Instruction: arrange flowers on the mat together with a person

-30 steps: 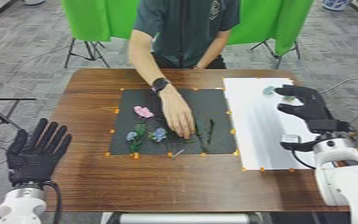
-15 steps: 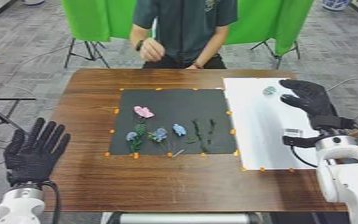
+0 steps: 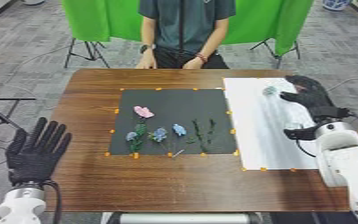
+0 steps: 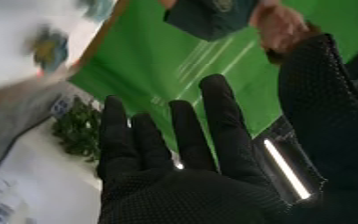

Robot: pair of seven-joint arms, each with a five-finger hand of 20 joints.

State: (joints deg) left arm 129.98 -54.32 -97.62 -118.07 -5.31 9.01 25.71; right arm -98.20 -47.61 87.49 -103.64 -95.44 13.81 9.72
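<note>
1. Across the middle and lower head view, brown wooden table [image 3: 158,185].
2. Flat on it, around centre frame, dark grey mat [image 3: 171,105], small orange tabs [image 3: 135,156] along its edges.
3. Right of centre, just beside, white rectangular sheet [image 3: 257,140], similarly tabbed.

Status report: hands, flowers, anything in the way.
Right hand open, near pale flower on white sheet; left hand open. Pink flower on dark mat. Person's hands at far table edge.

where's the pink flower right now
In the head view, the pink flower lies on the dark gray rectangular mat, toward its left edge, just beyond the blue flowers as the robot looks at it.
</note>
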